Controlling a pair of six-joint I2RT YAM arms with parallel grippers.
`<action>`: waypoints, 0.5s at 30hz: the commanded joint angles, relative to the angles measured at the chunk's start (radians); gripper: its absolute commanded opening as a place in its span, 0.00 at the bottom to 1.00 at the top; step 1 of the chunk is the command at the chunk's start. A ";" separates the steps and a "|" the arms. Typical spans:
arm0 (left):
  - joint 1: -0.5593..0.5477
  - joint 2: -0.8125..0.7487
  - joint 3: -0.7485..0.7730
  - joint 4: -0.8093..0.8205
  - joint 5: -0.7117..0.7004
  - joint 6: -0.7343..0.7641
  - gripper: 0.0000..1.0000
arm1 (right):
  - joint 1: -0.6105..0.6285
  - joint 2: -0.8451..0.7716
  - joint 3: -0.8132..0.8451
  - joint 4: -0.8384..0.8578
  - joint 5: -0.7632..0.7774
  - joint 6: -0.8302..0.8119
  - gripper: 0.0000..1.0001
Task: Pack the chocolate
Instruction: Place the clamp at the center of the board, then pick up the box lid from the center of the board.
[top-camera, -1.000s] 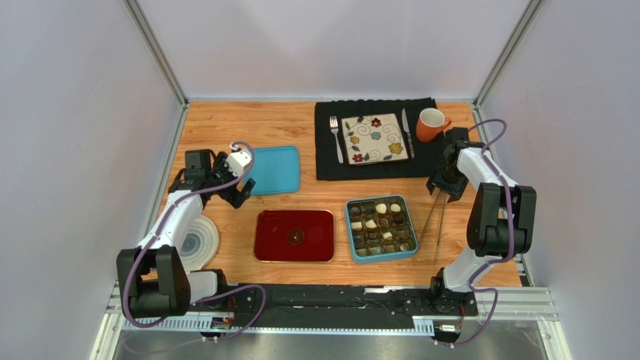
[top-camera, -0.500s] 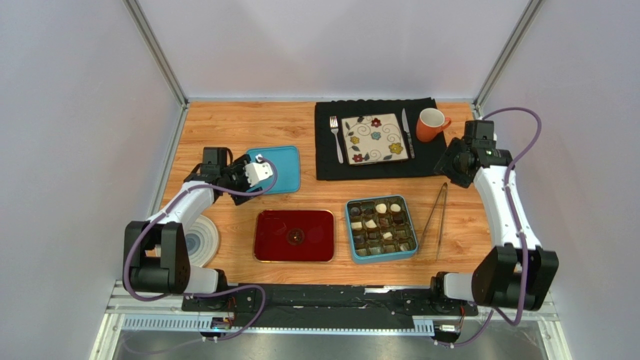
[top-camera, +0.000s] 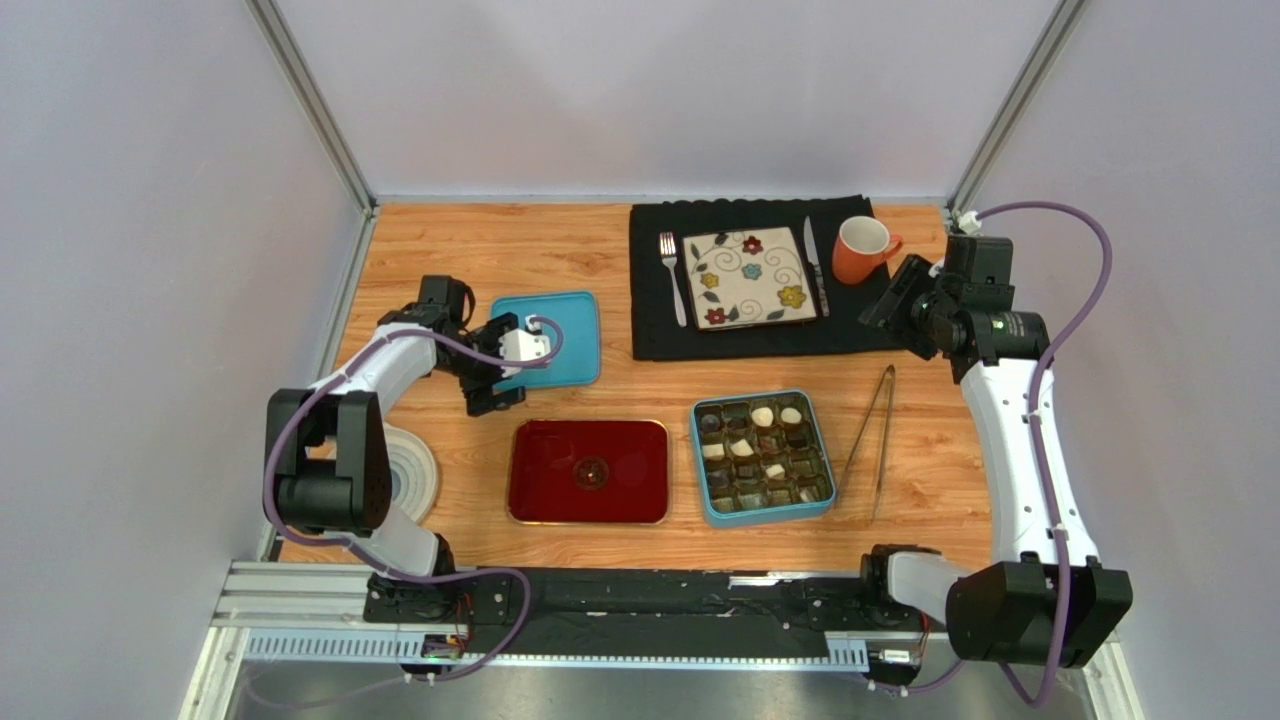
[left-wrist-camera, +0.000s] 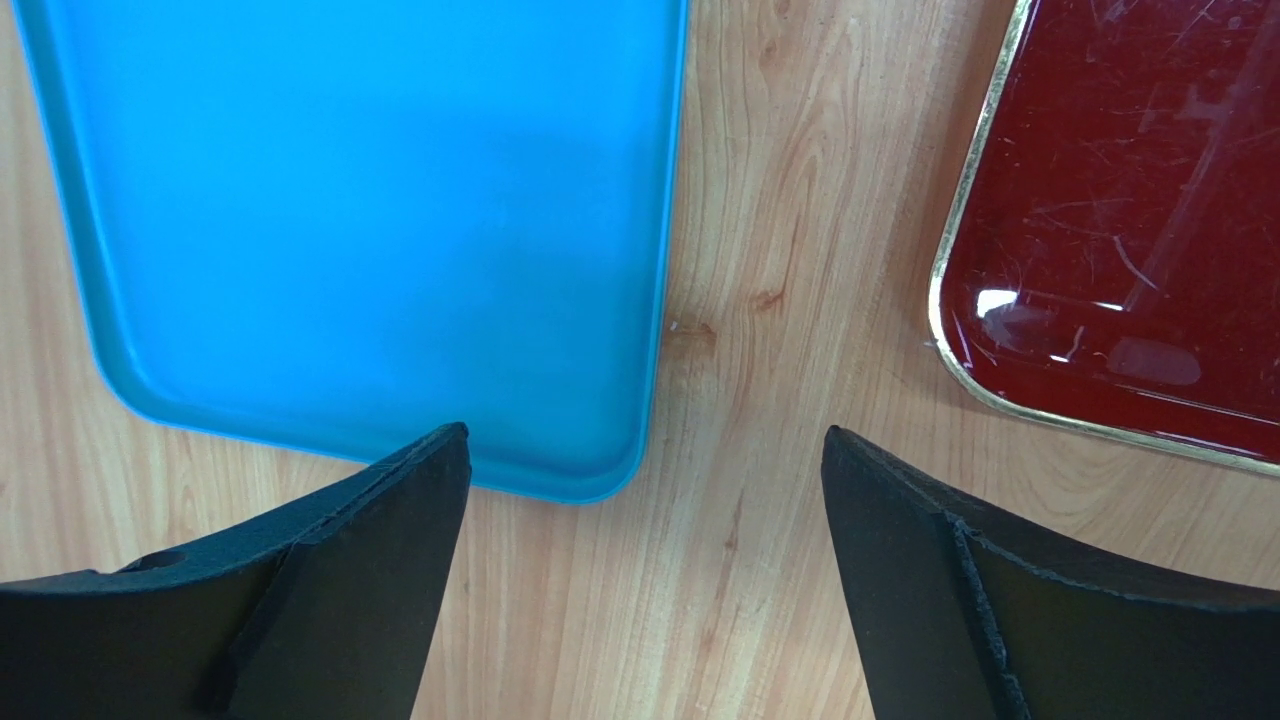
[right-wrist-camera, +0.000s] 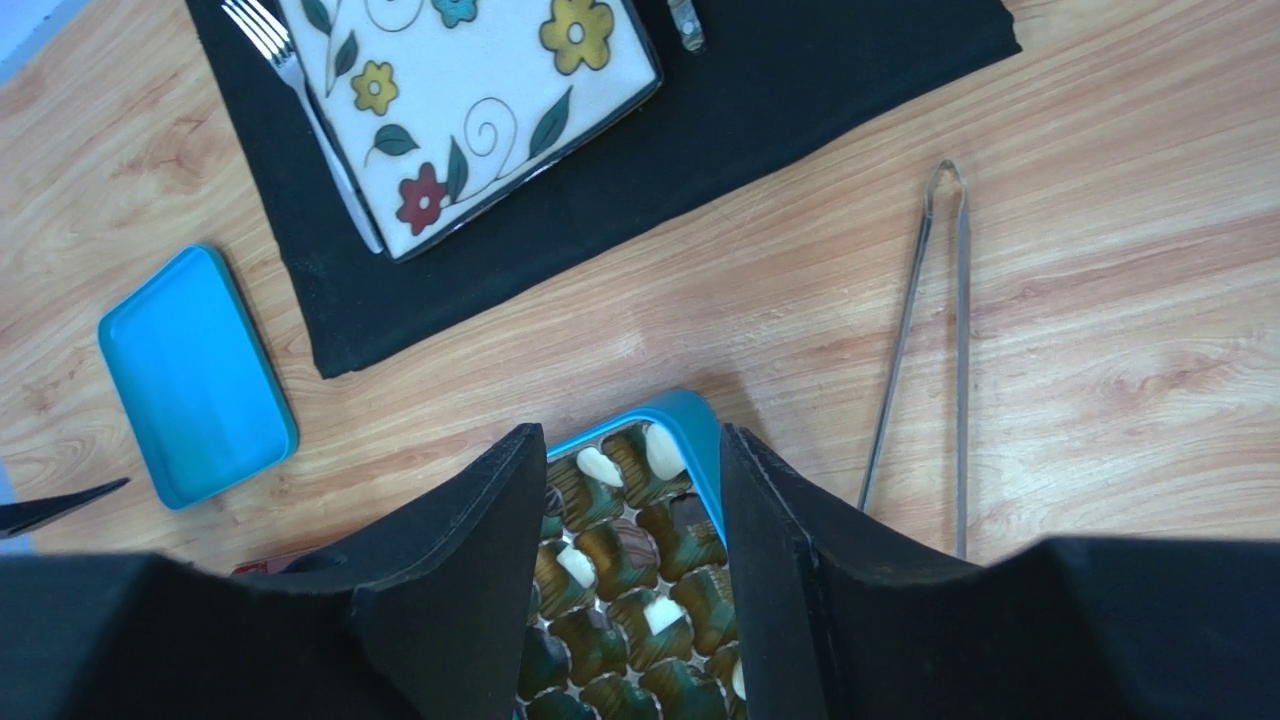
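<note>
Chocolate sits in the blue box right of the red tray as the left gripper, wide open and empty, hangs over a corner of the blue lid, while the right gripper, parted and empty, hovers beyond the box.

Blue box of chocolate half hidden behind right gripper

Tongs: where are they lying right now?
Top view: the tongs lie flat on the table's right side, just right of the blue chocolate box and nearer the arms than the black placemat.
</note>
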 joint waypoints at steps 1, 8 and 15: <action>-0.007 0.030 0.036 -0.015 0.037 0.043 0.95 | 0.006 -0.046 0.013 0.047 -0.050 0.019 0.49; -0.013 0.056 0.011 0.076 0.011 0.046 0.98 | 0.015 -0.052 0.016 0.058 -0.085 0.020 0.48; -0.015 0.090 -0.003 0.148 -0.021 0.038 0.98 | 0.026 -0.061 0.007 0.075 -0.092 0.022 0.46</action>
